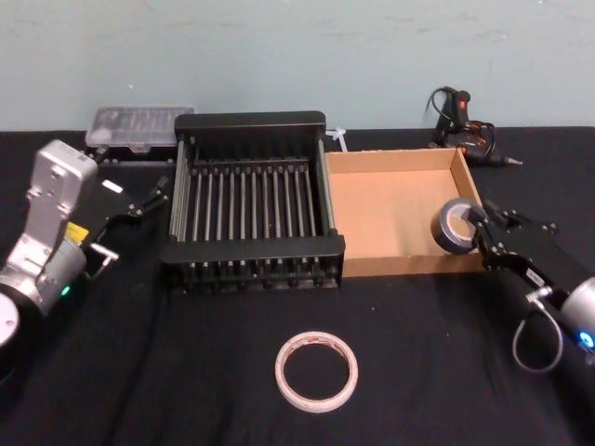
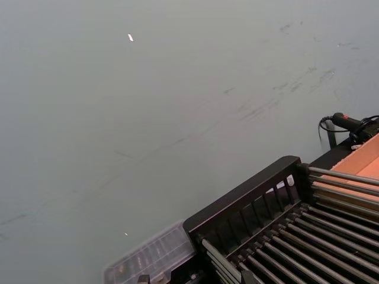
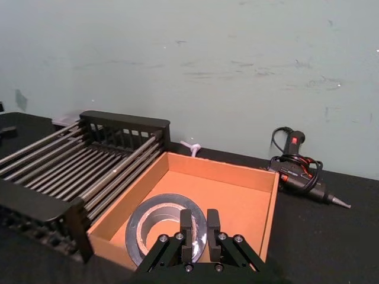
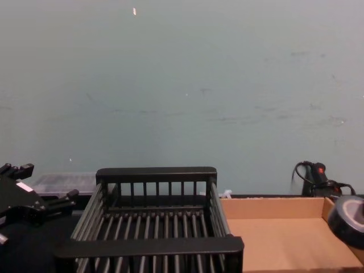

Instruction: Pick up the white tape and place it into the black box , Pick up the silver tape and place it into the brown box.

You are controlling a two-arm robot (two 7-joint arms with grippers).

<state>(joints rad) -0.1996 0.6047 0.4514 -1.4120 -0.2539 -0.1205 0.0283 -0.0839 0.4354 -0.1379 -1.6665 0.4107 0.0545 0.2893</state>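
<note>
Matt cardboard brown box [image 1: 390, 200], glossy black box [image 1: 251, 253]

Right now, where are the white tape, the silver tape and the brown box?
white tape [image 1: 316, 373]: head view, on the ring's band at its near edge.
silver tape [image 3: 155, 207]: right wrist view, on the roll's top face.
brown box [image 1: 390, 200]: head view, on its bare floor.

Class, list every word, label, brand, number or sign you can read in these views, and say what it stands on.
No text reads clearly.
White tape: red printing on its inner core, too blurred to read.
Left pincer: a small white label on the arm behind it, too small to read.
Silver tape, black box, brown box: no markings to be seen.
</note>
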